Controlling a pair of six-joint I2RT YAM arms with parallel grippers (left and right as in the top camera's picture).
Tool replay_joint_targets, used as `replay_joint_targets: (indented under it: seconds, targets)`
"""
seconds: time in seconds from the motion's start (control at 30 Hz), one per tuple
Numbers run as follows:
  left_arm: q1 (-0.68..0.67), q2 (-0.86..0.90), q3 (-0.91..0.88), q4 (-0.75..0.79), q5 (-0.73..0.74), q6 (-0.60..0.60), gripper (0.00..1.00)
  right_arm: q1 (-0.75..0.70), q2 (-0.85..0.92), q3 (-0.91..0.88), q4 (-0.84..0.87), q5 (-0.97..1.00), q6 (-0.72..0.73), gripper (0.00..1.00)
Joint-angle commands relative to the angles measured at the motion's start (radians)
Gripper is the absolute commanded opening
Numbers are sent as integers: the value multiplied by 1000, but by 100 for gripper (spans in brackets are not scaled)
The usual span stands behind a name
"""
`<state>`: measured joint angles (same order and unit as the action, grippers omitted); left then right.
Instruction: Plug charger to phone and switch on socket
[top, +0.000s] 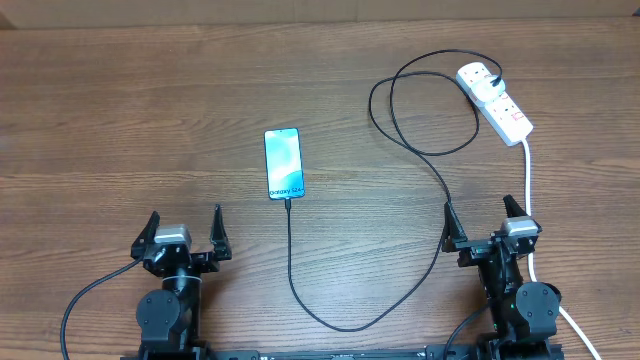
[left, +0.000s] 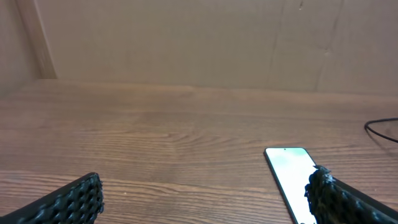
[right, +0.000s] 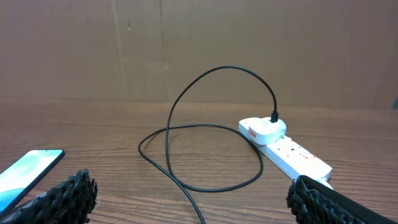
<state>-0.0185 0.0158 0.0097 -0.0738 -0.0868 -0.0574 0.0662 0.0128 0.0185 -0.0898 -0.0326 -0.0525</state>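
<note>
The phone (top: 283, 163) lies flat mid-table with its blue screen lit; it also shows in the left wrist view (left: 287, 167) and the right wrist view (right: 28, 169). The black charger cable (top: 291, 255) meets the phone's near end, curves along the front and loops back to a white adapter (top: 477, 76) plugged into the socket (top: 505, 111). In the right wrist view the cable (right: 180, 112) arcs up to the adapter (right: 263, 129) on the socket (right: 295, 157). My left gripper (top: 185, 222) (left: 205, 191) is open near the front, left of the phone. My right gripper (top: 479, 212) (right: 191, 188) is open in front of the socket.
The socket's thick white cord (top: 527, 180) runs toward the front edge past my right arm. A brown cardboard wall (left: 199, 43) stands along the table's far side. The charger's loop (top: 430, 110) lies on the wood left of the socket.
</note>
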Motion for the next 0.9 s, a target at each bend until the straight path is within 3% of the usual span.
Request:
replay_joint_targets:
  seconds: [0.0, 0.87]
  targets:
    - [7, -13, -5, -1, 8, -25, 100, 5, -10, -10, 6, 9, -1, 100]
    - [7, -13, -5, -2, 20, -17, 99, 5, -10, -10, 6, 9, -1, 100]
